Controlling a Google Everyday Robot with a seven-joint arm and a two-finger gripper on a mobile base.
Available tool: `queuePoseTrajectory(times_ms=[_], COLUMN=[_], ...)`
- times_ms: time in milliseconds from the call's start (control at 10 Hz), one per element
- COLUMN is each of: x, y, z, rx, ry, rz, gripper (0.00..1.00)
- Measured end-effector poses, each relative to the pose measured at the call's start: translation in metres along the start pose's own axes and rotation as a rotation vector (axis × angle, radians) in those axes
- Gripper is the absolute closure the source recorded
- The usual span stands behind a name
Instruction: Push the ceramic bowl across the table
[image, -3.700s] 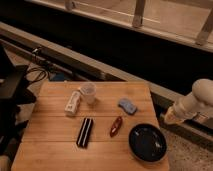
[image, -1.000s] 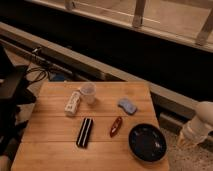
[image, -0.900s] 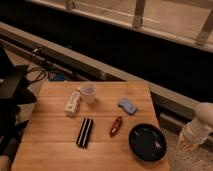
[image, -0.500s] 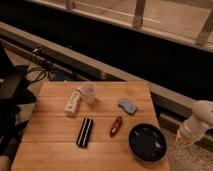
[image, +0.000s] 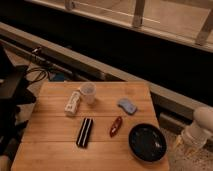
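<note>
apparently only at the approach step; no push begun, as far as can be judged. ceramic bowl (image: 147, 142) upright near the front right corner of the table (image: 55, 147), close to both edges there. gripper (image: 189, 141) off the tabletop, low beside the right edge, just to the right of the bowl and apart from it, at the end of a pale arm (image: 205, 120) at the right border of the view. partly open; cannot tell whether clenching or releasing.

elsewhere on the planks: a white cup (image: 88, 92) toward the back, touching or just beside a pale bottle-like thing (image: 73, 102) lying on its side; a grey-blue sponge (image: 127, 105) behind the bowl; a small red object (image: 116, 126) just left of the bowl; a black bar-shaped item (image: 85, 132) further left.

next, probably: bring the gripper in level with the bowl's outer wall, below the rim, make contact on the right side, then press steadily leftward. calls for a low, centred contact, so as to slide rather than tip or spin a glossy round thing. worth minding the small red object, first in the path of a straight push to the left and likely to be shoved along or caught against the rim. perhaps cleaner on a line angled along the front planks.
</note>
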Motion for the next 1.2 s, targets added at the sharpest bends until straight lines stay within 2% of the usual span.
queuePoseTrajectory(times_ms=[100, 200, 300, 500, 700, 1100, 1200], x=[-0.005, -0.014, -0.016, -0.006, 0.020, 0.045, 0.048], y=[0.004, 0.009, 0.006, 0.004, 0.006, 0.029, 0.042], z=[-0.001, -0.003, -0.008, -0.010, -0.007, -0.008, -0.006], rx=[0.002, 0.009, 0.016, 0.019, 0.018, -0.016, -0.022], ry=[0.000, -0.008, -0.031, -0.041, -0.027, -0.024, -0.022], rz=[-0.002, -0.004, -0.002, -0.018, -0.046, -0.114, -0.138], gripper=[0.78, 0.90, 0.98, 1.00, 1.00, 1.00, 1.00])
